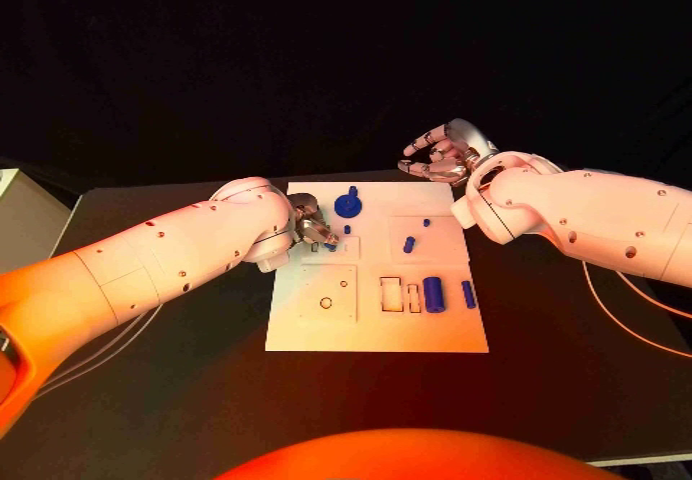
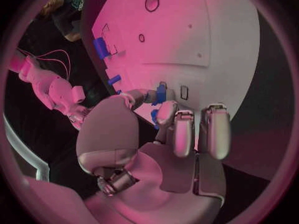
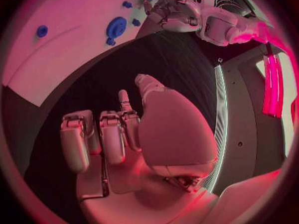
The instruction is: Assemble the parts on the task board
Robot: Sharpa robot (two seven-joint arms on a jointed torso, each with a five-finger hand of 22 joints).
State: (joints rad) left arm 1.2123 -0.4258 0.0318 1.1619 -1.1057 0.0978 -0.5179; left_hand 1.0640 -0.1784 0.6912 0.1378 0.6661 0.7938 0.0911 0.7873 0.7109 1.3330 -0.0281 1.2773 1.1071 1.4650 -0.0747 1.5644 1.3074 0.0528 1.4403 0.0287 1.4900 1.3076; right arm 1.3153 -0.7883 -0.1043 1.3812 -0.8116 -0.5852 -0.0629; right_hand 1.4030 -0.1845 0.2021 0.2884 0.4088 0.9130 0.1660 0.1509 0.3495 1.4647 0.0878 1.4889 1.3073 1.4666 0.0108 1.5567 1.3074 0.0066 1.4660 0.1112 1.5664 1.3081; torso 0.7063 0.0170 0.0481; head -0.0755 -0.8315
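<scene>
Left hand (image 1: 310,226) pinches a small blue part (image 2: 161,94) over the board's (image 1: 378,335) far left; right hand (image 1: 440,155), fingers curled, holds nothing beyond the far edge.

white task board (image 1: 378,325) mid-table, small blue parts (image 1: 434,294) scattered on it.

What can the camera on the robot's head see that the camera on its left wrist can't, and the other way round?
The head view alone takes in the whole task board at once, with both arms, the right hand hovering past the board's far edge, and the round blue part near that edge.

The left wrist view alone shows, close up, a small blue part pinched at the fingertips of the left hand.

Both show the white board, the left hand over it, and loose blue parts lying on it.
</scene>
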